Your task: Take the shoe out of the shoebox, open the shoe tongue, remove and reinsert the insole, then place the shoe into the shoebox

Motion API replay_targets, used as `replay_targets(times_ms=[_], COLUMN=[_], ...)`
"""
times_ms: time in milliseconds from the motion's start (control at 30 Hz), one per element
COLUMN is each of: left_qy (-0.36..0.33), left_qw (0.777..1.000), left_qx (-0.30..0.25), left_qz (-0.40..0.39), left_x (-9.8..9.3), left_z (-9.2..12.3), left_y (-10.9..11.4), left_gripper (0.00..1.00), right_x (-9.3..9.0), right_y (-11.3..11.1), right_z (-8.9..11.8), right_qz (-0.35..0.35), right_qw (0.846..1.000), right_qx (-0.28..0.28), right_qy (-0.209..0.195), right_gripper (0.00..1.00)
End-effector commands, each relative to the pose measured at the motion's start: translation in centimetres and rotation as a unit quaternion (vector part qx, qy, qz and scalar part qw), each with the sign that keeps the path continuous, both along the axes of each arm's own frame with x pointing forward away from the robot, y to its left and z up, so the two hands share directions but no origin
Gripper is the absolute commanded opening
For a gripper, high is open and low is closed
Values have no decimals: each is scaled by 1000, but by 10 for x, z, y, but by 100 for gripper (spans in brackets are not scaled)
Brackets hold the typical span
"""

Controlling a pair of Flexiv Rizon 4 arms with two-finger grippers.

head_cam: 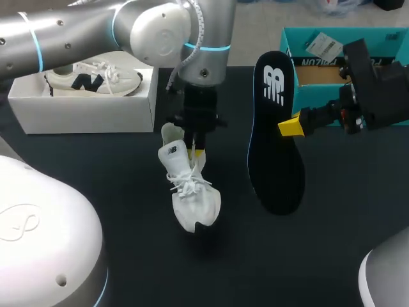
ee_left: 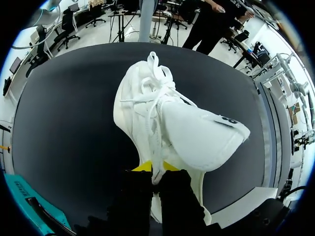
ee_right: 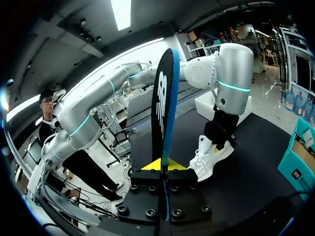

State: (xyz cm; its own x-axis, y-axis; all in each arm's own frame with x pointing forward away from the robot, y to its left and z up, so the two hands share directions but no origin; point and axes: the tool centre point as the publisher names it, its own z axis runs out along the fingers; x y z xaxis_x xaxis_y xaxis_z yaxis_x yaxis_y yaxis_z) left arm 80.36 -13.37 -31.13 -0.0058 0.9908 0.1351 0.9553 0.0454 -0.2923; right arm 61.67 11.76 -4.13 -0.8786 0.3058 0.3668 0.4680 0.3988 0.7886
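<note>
Shoebox [head_cam: 307,62] cut off (interior mostly hidden).

White shoe [head_cam: 190,192], black insole [head_cam: 273,160] with white logo [head_cam: 273,83], teal shoebox [head_cam: 297,41]

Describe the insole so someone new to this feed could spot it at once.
Start at the black table and find the teal shoebox at its far right corner. Just in front of it, the right gripper holds a long flat insole by its edge. It is black with a white logo and a blue rim, unlike the white shoe beside it.
</note>
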Motion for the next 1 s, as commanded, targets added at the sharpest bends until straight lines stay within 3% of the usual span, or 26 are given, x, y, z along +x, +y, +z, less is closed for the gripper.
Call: replay_targets(times_ms=[33,267,1000], left_qy=[1,-11,-19], left_qw=[999,996,990], left_qx=[42,74,101], left_qz=[-29,-56,-97], left_x=[9,15,25], left_z=[-3,-12,-32], left_y=[-13,-30,-65], left_gripper=[0,0,0], right_x=[4,4,4], right_y=[4,4,4], right_z=[0,0,0], right_qz=[2,2,2], right_qw=[1000,1000,1000], right_qx=[-2,-2,-2], right_qy=[2,2,2], right_gripper=[0,0,0])
